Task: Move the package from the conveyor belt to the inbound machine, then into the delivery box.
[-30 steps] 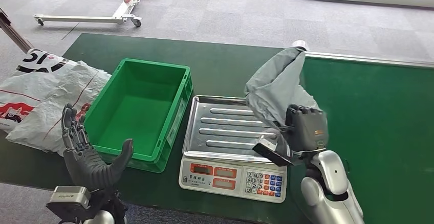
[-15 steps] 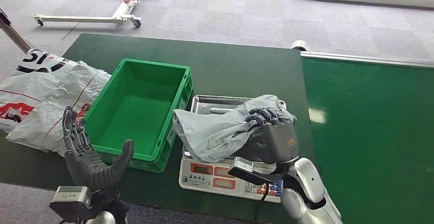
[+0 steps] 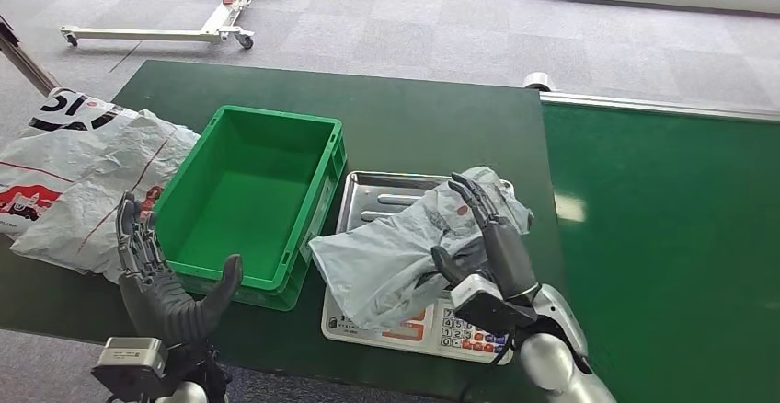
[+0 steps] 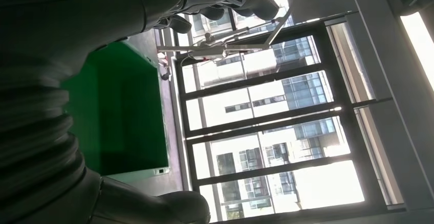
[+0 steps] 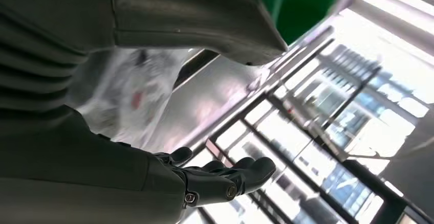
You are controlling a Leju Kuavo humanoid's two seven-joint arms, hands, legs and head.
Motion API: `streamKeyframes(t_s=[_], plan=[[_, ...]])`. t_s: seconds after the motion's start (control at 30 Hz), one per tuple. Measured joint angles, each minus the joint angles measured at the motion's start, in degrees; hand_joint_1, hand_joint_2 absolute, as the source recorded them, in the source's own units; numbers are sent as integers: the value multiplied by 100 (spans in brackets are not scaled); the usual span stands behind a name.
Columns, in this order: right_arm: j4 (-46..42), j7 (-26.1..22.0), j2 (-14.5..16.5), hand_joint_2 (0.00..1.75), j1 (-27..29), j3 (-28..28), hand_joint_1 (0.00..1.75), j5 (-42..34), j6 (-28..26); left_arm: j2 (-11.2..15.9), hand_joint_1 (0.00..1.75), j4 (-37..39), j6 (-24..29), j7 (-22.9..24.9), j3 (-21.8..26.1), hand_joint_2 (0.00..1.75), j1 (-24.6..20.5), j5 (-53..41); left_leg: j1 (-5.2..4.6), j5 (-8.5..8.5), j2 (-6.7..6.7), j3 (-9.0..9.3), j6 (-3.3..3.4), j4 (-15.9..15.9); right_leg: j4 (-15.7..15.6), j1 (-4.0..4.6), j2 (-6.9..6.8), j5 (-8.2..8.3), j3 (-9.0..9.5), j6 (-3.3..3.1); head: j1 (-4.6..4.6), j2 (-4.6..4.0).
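Observation:
The grey plastic package lies crumpled on the steel tray of the weighing scale and droops over the scale's display. My right hand stands at the package's right side with straight, spread fingers, its palm against the bag and nothing gripped. The right wrist view shows those fingers stretched out, with the blurred package beyond them. The empty green delivery box sits to the left of the scale. My left hand is raised and open at the box's near left corner, holding nothing.
The green conveyor belt runs along the right, edged by a metal rail. A large white printed bag lies left of the box. A wheeled metal frame stands on the carpet beyond the table.
My right hand brought the package down from above the belt's edge onto the scale tray, then let go and spread its fingers. The package slumped forward over the display. My left hand barely moved.

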Motion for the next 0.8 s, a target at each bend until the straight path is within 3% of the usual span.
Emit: streamKeyframes(t_s=[0.13, 0.23, 0.8], plan=[[-138, -577, -82, 0, 106, -403, 0, -2221, 1431, 17, 0, 32, -55, 0, -7, 175, -3, 7, 0, 0, 1, 0, 0, 0, 0, 0, 1, 0, 0, 0, 1, 0], [-219, -878, -139, 0, 190, -697, 0, -3143, 2260, 38, 0, 54, -58, 0, -37, 175, -9, 43, 0, 0, 2, 0, 0, 1, 0, 0, 2, 1, 0, -1, 1, 0], [-313, -936, -227, 0, 301, -1073, 0, -3389, 2529, 86, 0, 95, -57, 0, -108, 175, -29, 54, 0, -1, 7, 0, -1, 0, 0, 0, 7, 2, -2, -2, 2, 0]])
